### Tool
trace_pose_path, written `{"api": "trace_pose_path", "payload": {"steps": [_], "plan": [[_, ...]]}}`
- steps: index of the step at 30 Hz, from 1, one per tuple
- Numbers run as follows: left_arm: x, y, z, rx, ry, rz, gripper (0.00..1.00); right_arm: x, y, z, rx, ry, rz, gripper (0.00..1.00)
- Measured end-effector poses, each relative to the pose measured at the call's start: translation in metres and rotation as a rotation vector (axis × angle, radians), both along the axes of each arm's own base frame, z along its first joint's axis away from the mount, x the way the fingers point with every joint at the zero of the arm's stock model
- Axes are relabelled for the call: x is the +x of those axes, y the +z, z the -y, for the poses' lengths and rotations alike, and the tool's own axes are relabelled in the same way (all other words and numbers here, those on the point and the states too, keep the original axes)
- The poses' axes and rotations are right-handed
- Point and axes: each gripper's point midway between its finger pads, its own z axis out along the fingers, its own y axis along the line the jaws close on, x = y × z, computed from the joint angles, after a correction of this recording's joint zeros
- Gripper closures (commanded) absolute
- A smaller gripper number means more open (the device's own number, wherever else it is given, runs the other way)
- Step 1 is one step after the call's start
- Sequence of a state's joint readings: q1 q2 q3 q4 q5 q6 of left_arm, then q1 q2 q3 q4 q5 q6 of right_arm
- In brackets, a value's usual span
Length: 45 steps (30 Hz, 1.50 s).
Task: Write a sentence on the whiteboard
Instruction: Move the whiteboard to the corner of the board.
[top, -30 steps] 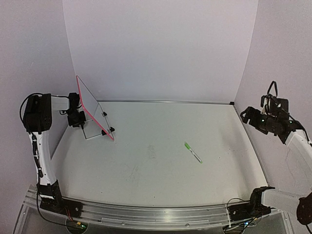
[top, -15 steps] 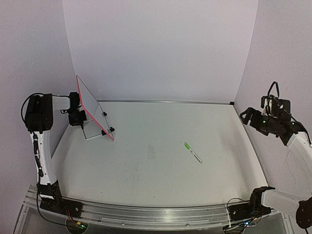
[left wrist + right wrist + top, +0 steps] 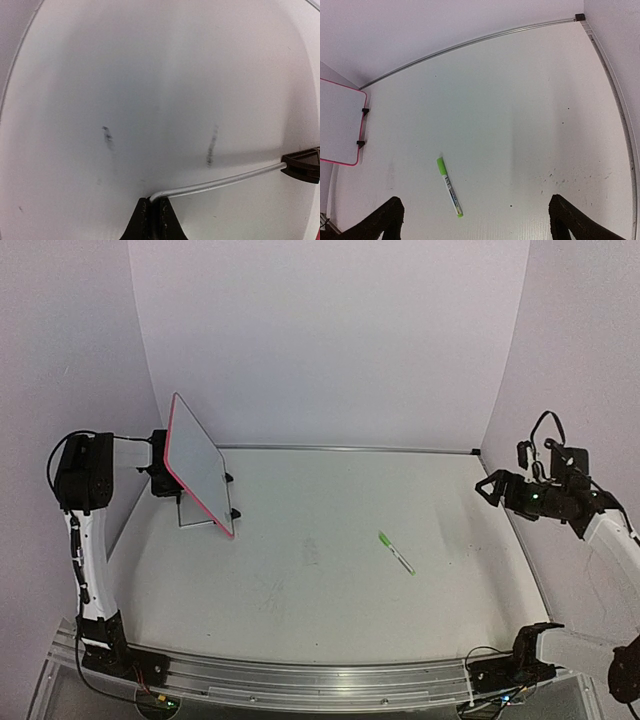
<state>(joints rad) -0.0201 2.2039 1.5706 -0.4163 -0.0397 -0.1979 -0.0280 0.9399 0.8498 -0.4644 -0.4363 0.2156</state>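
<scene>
The whiteboard, white with a thin pink-red frame, stands tilted at the table's far left; it also shows in the right wrist view as the whiteboard. Its face looks blank, and the sentence does not show in any view. Behind the board, my left gripper is shut on the wire stand, with the board's back filling that view. A green marker lies on the table right of centre. My right gripper hovers open at the right, above and apart from the marker.
A black clip foot holds the wire at the board's edge. Walls close the table at the back and both sides, with a metal rail along the back edge. Dark smudges mark the table near the right side.
The left gripper has shut on the wire stand and the whiteboard has swung, its face now turned more toward the table's middle. The right gripper has shifted left.
</scene>
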Motion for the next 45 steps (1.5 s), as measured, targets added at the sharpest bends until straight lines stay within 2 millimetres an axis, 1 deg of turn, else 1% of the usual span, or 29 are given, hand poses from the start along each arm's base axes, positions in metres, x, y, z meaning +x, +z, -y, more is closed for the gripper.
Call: {"api": "trace_pose_path", "payload": {"steps": [4, 9, 12, 14, 16, 22, 26, 27, 30, 33, 35, 38, 39, 40, 42, 45], "plan": [[-0.009, 0.0, 0.043, 0.014, -0.124, -0.004, 1.0, -0.006, 0.001, -0.009, 0.029, 0.05, 0.008, 0.04], [-0.023, 0.0, 0.102, 0.0, -0.296, -0.01, 1.0, -0.013, 0.01, -0.021, 0.059, 0.107, 0.038, 0.07], [-0.032, 0.0, 0.124, -0.016, -0.372, -0.013, 1.0, -0.016, 0.011, -0.034, 0.07, 0.158, 0.038, 0.08], [-0.039, 0.0, 0.139, -0.025, -0.428, -0.014, 1.0, -0.02, 0.011, -0.047, 0.071, 0.207, 0.038, 0.08], [-0.045, 0.0, 0.156, -0.037, -0.492, -0.015, 1.0, -0.024, 0.008, -0.065, 0.059, 0.268, 0.032, 0.1], [-0.068, 0.003, 0.211, -0.094, -0.683, -0.014, 1.0, -0.037, -0.014, -0.127, 0.003, 0.459, -0.012, 0.11], [-0.084, 0.006, 0.242, -0.149, -0.784, -0.015, 1.0, -0.041, -0.02, -0.158, -0.036, 0.529, 0.006, 0.11], [-0.087, 0.006, 0.247, -0.163, -0.8, -0.015, 1.0, -0.043, -0.022, -0.165, -0.048, 0.543, 0.012, 0.11], [-0.092, 0.008, 0.256, -0.2, -0.825, -0.017, 0.96, -0.052, -0.031, -0.195, -0.09, 0.613, 0.027, 0.12], [-0.094, 0.009, 0.257, -0.225, -0.821, -0.022, 0.85, -0.066, -0.045, -0.224, -0.142, 0.685, 0.035, 0.15], [-0.094, 0.01, 0.258, -0.247, -0.807, -0.028, 0.74, -0.075, -0.057, -0.242, -0.188, 0.73, 0.035, 0.16], [-0.096, 0.014, 0.262, -0.283, -0.78, -0.036, 0.61, -0.09, -0.074, -0.271, -0.244, 0.803, 0.03, 0.2], [-0.096, 0.017, 0.262, -0.291, -0.77, -0.036, 0.58, -0.094, -0.078, -0.281, -0.251, 0.825, 0.033, 0.21], [-0.096, 0.021, 0.263, -0.294, -0.759, -0.031, 0.57, -0.098, -0.082, -0.29, -0.256, 0.846, 0.036, 0.22], [-0.094, 0.032, 0.262, -0.301, -0.736, -0.014, 0.5, -0.104, -0.089, -0.31, -0.26, 0.881, 0.047, 0.25], [-0.091, 0.055, 0.258, -0.308, -0.695, 0.025, 0.44, -0.109, -0.099, -0.336, -0.258, 0.921, 0.063, 0.28]]}}
